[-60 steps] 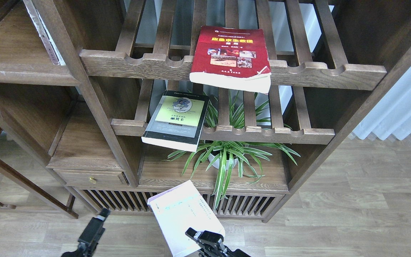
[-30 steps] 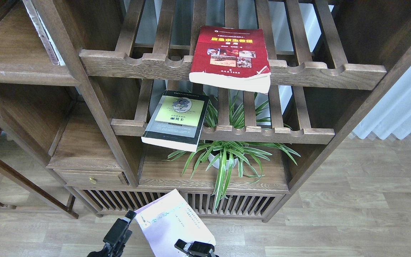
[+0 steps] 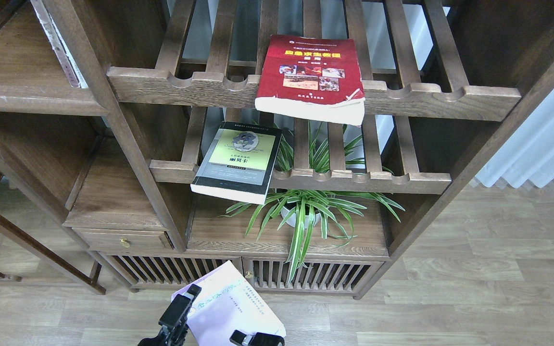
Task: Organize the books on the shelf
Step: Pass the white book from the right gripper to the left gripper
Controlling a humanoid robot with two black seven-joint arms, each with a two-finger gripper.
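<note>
1. Head view, now. The landmark is the potted spider plant [image 3: 306, 211], standing on the shelf [image 3: 219, 230], a flat dark-brown board low in the bookcase.
2. Below the plant, at the bottom edge, the white book [image 3: 229, 312] with its lavender top is held tilted in front of the slatted cabinet doors [image 3: 306, 278]. The left gripper [image 3: 181, 312] touches the book's left edge. The right gripper [image 3: 255, 339] sits at its lower right corner. Both are small, dark and cut off by the frame; the right one is clamped on the book, but I cannot tell whether the left one is clamped on it or apart.
3. What has changed: 1 second ago the book stood higher and further right, and before that the left gripper hung apart from it to the left. Now the book is lower and more to the left, and the left gripper has come in to meet it. I judge this a two-handed regrasp or handover, so placing has not yet begun.
4. Above and left of the plant, the black-bordered book [image 3: 238, 161] lies on a slatted rack [image 3: 354, 180], overhanging its notched front rail. Higher, directly above the plant, the red book [image 3: 313, 77] overhangs the upper rack [image 3: 185, 86]. Neither has moved.
5. In the way: the plant's long leaves spread over the right half of the shelf, and the black-bordered book juts out above the free left part.
</note>
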